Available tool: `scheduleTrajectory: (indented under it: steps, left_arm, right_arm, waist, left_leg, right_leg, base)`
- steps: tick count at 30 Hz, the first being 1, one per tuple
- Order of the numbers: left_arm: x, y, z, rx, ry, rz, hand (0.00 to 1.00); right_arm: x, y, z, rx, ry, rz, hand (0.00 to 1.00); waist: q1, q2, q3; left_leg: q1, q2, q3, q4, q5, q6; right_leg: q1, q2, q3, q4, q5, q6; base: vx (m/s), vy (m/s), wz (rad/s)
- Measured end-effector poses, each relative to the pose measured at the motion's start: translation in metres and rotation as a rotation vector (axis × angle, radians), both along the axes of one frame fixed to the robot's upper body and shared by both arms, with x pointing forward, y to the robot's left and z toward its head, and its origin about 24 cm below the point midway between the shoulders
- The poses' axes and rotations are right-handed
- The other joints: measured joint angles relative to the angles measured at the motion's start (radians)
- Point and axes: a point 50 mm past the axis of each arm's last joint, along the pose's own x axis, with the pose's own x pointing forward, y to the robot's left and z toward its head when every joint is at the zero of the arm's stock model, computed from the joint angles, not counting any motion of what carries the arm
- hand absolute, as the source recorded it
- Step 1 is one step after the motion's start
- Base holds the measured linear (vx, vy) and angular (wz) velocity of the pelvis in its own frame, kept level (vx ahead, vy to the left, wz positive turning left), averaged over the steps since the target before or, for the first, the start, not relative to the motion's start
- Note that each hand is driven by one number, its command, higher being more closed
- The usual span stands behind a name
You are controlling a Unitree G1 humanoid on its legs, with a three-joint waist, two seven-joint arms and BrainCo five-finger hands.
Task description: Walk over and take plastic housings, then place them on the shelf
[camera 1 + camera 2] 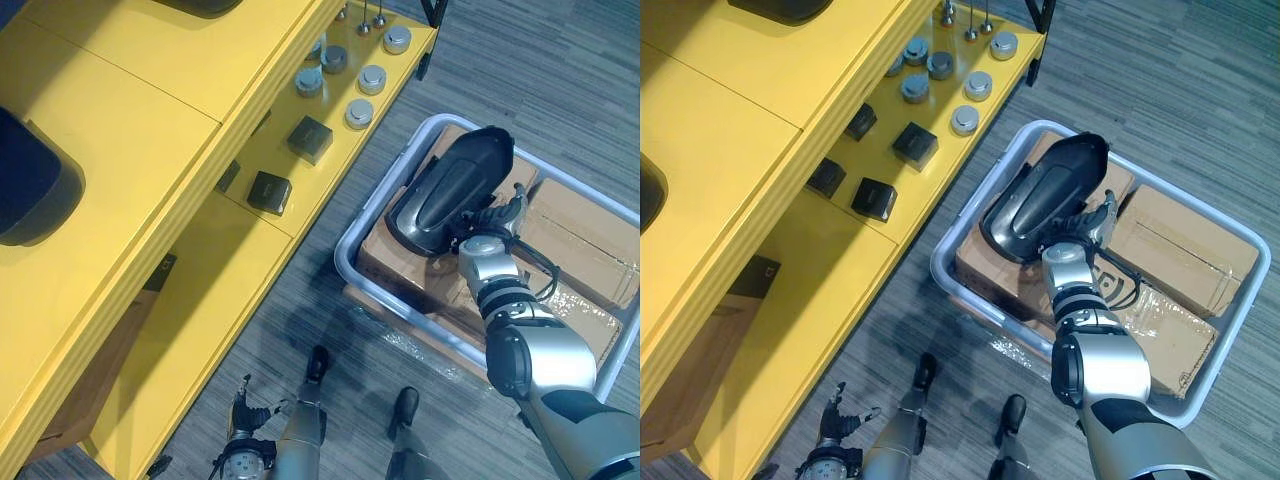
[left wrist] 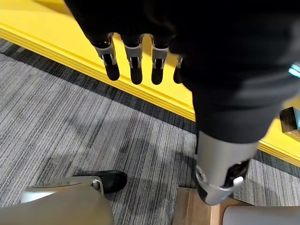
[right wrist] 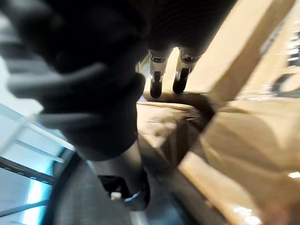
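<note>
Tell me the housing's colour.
Black; the housing shows best in the right eye view.

Right arm (image 1: 535,365), entering at 5 o'clock: smooth, rounded silver-grey shells, black banded rings round the forearm. Right hand (image 1: 495,222): dark ribbed cover over back and wrist; right-hand fingers (image 3: 156,77) silver with dark tips. Left hand (image 1: 243,420), at 7 o'clock: same build; left-hand fingers (image 2: 134,63) silver, black-tipped; thumb (image 2: 219,180) silver-grey.

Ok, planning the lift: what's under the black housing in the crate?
The black housing lies on brown cardboard boxes inside the grey crate, right hand at its end. The patch directly beneath it is covered.
</note>
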Motion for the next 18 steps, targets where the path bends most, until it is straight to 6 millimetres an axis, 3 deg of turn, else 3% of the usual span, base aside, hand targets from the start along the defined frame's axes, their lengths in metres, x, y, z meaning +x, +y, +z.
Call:
scheduleTrajectory:
  steps: [6,13,15,18]
  left_arm:
    - [0.003,-0.004,0.003,-0.023,-0.008,-0.034,0.0]
    - [0.006,-0.015,0.012,-0.048,-0.039,-0.102,0.0]
    - [0.007,-0.018,0.025,-0.067,-0.106,-0.107,0.0]
    - [0.011,-0.025,0.063,-0.121,-0.284,-0.126,0.0]
  right_arm:
    - [-0.008,-0.04,0.005,0.033,0.057,-0.023,1.0]
    - [-0.01,-0.049,0.009,0.037,0.102,0.008,1.0]
    - [-0.011,-0.052,0.009,0.025,0.116,0.009,1.0]
    - [-0.013,-0.057,0.01,-0.087,0.131,-0.002,1.0]
  waist:
    - [0.015,0.001,0.004]
    - [0.02,0.001,0.01]
    - [0.018,0.0,0.011]
    - [0.006,0.0,0.012]
  left_leg:
    - [-0.024,-0.006,-0.03,-0.004,0.002,-0.002]
    - [-0.011,-0.014,-0.049,-0.006,0.006,-0.002]
    - [0.002,-0.016,-0.047,-0.009,0.006,-0.002]
    - [0.043,-0.017,-0.037,-0.019,0.007,0.0]
  right_leg:
    - [-0.01,0.0,-0.029,-0.001,-0.002,0.002]
    - [0.013,-0.002,-0.052,-0.002,-0.003,0.003]
    - [0.025,-0.004,-0.052,-0.002,-0.003,0.003]
    - [0.056,-0.006,-0.047,-0.005,-0.003,0.003]
  base:
    - [0.04,0.004,0.13]
    - [0.05,-0.001,0.11]
    - [0.03,-0.006,0.01]
    - [0.05,-0.02,-0.04]
